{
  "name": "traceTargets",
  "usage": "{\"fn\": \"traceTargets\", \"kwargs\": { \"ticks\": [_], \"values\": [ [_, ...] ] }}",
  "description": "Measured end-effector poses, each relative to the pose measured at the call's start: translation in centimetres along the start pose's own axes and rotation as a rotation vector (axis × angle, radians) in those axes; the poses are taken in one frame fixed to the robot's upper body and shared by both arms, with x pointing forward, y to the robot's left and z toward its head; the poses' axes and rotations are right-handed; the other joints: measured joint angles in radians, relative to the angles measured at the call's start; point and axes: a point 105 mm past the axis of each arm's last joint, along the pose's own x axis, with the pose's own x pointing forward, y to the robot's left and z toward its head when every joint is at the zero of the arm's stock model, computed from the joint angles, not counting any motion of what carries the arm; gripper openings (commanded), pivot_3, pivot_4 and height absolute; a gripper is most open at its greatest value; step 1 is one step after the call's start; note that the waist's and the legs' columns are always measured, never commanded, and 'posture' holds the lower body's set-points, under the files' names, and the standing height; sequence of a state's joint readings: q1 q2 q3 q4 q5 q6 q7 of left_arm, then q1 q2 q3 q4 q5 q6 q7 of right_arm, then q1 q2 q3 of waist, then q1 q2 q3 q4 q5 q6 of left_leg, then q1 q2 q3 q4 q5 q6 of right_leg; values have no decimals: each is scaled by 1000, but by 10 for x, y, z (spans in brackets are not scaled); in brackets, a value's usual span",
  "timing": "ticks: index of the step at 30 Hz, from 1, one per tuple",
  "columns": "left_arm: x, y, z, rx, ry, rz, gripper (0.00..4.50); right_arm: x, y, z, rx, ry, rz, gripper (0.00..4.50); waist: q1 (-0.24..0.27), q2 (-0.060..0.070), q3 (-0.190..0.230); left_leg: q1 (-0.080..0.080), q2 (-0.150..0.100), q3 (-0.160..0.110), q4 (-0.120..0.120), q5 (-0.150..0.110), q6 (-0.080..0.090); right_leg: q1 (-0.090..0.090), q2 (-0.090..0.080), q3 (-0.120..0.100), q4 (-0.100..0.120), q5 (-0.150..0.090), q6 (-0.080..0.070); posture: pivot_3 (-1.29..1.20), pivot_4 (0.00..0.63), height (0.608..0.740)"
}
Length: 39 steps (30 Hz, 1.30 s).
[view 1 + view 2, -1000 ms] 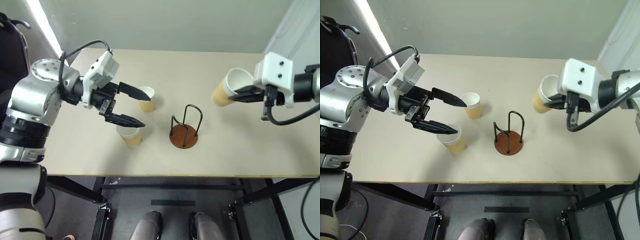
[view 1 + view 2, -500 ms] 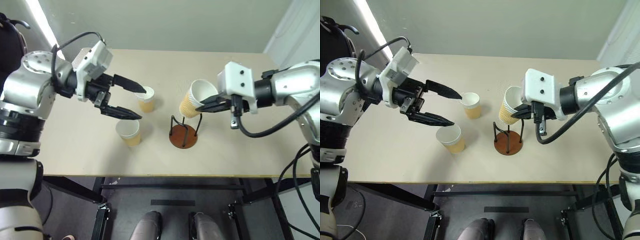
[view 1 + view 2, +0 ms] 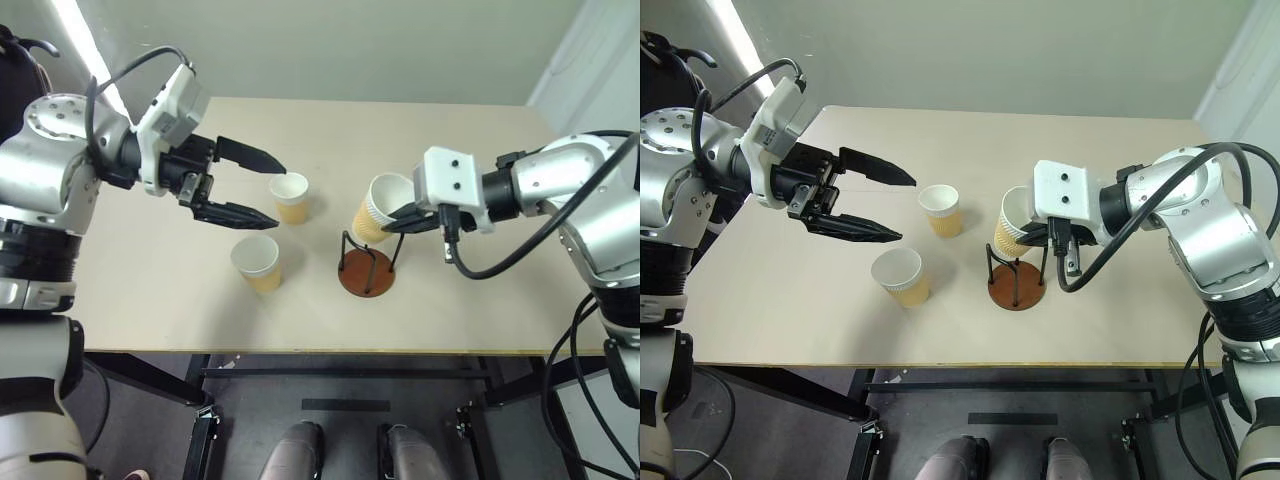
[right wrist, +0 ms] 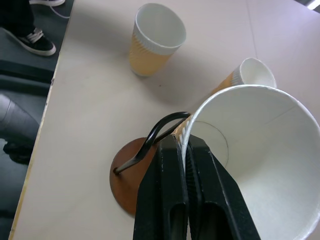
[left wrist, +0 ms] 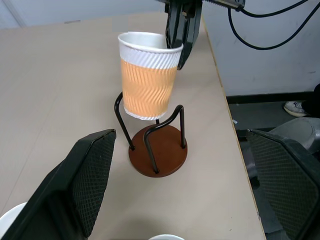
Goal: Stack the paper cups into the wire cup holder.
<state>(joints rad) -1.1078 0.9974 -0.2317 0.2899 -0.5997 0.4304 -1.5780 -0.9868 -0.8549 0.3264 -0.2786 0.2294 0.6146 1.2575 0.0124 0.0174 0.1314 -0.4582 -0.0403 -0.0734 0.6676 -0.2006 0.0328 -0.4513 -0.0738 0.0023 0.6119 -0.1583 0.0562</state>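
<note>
- Right gripper [image 3: 397,217] pinches the rim of one paper cup [image 3: 376,207], fingers clamped on the cup wall.
- Held cup hangs tilted over the wire cup holder [image 3: 367,262]; its bottom sits between the wire loops, apparently not down on the disc base.
- Left gripper [image 3: 262,190] has jaws spread wide, nothing between them, above the table [image 3: 150,290].
- Near cup [image 3: 257,263] and far cup [image 3: 290,196] stand upright on the table, left of the holder.
</note>
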Motion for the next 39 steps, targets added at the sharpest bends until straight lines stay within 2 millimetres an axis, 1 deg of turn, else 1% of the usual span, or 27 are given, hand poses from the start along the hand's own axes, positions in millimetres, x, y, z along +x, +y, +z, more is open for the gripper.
{"fn": "traceTargets", "kwargs": {
  "ticks": [7, 10, 14, 19, 22, 24, 27, 29, 31, 33, 37, 39],
  "values": [
    [2, 1, 0, -1, -5, 0, 4500, 6, 5, -7, -4, 18, 12, 17, 0, 0, 0, 0, 0, 0, 0, 0, 0, 0, 0, 0, 0, 0, 0, 0, 150, 740],
    [3, 1, 0, 0, -10, -1, 4500, 7, 6, -9, -7, 26, 15, 523, 0, 0, 0, 0, 0, 0, 0, 0, 0, 0, 0, 0, 0, 0, 0, 0, 150, 740],
    [4, 2, 1, 3, -16, -2, 4500, 9, 6, -9, -2, 19, 14, 1815, 0, 0, 0, 0, 0, 0, 0, 0, 0, 0, 0, 0, 0, 0, 0, 0, 150, 740],
    [4, 3, -1, 2, -6, 5, 4500, 11, 5, -8, 8, 9, 8, 3533, 0, 0, 0, 0, 0, 0, 0, 0, 0, 0, 0, 0, 0, 0, 0, 0, 150, 740],
    [4, 3, -1, 2, -8, 8, 4500, 13, 2, -6, 22, -12, -4, 3533, -1, 0, 0, 0, 0, 0, 0, 0, 0, 0, 0, 0, 0, 0, 0, 0, 150, 740],
    [4, 6, -2, 0, -12, 20, 4500, 12, -3, -2, 35, -32, -26, 3533, -1, 0, 0, 0, 0, 0, 0, 0, 0, 0, 0, 0, 0, 0, 0, 0, 150, 740],
    [5, 11, -8, -5, 10, 49, 4500, 4, -17, 9, 70, -97, -92, 3533, 0, 0, 0, 0, 0, 0, 0, 0, 0, 0, 0, 0, 0, 0, 0, 0, 150, 740],
    [5, 16, -14, 0, 37, 81, 4500, -5, -24, 22, 99, -173, -122, 3533, 0, 0, 0, 0, 0, 0, 0, 0, 0, 0, 0, 0, 0, 0, 0, 0, 150, 740],
    [5, 23, -20, 9, 65, 118, 4500, -11, -26, 33, 144, -251, -134, 3533, 0, 0, 0, 0, 0, 0, 0, 0, 0, 0, 0, 0, 0, 0, -1, 0, 150, 740],
    [6, 29, -24, 20, 85, 151, 4500, -14, -27, 39, 178, -303, -135, 3533, 0, 0, 0, 0, 0, 0, 0, 0, 0, 0, 0, 0, 0, 0, -1, 0, 150, 740],
    [8, 42, -29, 42, 112, 213, 4500, -19, -28, 45, 221, -351, -150, 3533, 1, 0, 0, -1, 0, 0, 0, 0, 0, 0, 0, 0, 0, 0, -1, 0, 150, 740],
    [7, 52, -33, 80, 147, 270, 4500, -21, -27, 47, 227, -360, -159, 3533, 1, 0, 0, -1, 0, 0, 0, 0, 0, 0, 0, 0, 0, 0, -1, 0, 150, 740]
  ]
}}
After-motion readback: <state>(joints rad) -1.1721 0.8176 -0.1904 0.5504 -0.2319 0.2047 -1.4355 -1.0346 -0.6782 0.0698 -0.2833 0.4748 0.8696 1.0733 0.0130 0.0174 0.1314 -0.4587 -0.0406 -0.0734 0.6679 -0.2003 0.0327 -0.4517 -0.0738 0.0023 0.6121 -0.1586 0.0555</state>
